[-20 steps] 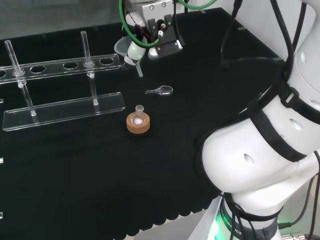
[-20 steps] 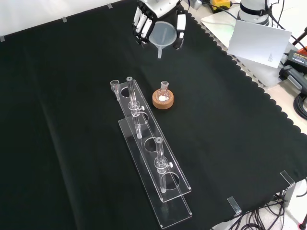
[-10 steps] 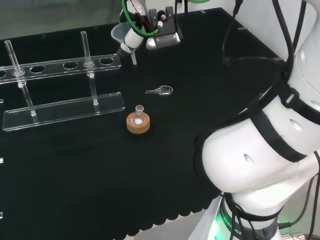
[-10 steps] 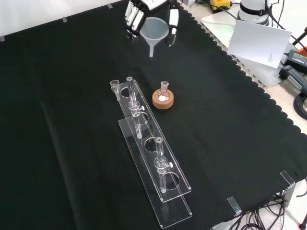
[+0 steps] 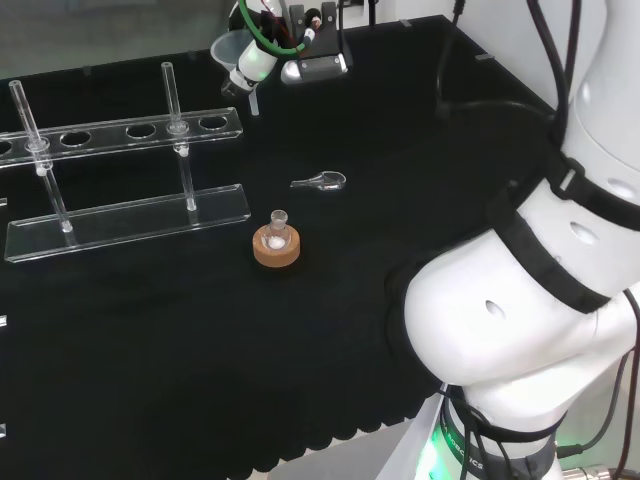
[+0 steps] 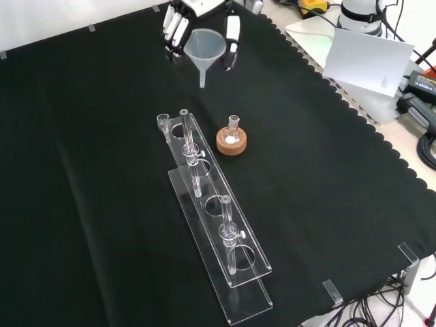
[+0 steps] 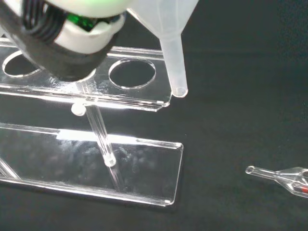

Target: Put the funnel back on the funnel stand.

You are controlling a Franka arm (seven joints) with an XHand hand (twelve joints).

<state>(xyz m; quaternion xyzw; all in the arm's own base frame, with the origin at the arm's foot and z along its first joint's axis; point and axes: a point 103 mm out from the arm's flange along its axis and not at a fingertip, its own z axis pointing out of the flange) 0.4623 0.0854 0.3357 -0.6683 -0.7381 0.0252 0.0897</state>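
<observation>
One translucent white plastic funnel (image 6: 204, 49) is what we carry, held clear of the cloth with its cone up and its stem pointing down. In the front view the black and white hand (image 6: 178, 20) has its fingers curled round the cone from both sides, so we are pinching the funnel by its wide mouth. In the wrist view the stem's tip hangs just beside the end of the clear acrylic funnel stand (image 7: 120, 96), near the outermost hole of its upper shelf but not over it.

We judge that we are in the carrying step: the funnel is lifted and brought close to the stand, not yet seated. The next move calls for bringing the stem over a hole, keeping it upright, then lowering until the cone rests on the rim, and only then easing the fingers off.

Farther out, a small clear glass flask on a round cork ring (image 6: 231, 140) stands beside the stand in the front view, and a small clear glass bulb piece (image 5: 320, 181) lies on the black cloth (image 6: 102, 204), both apart from our path.
</observation>
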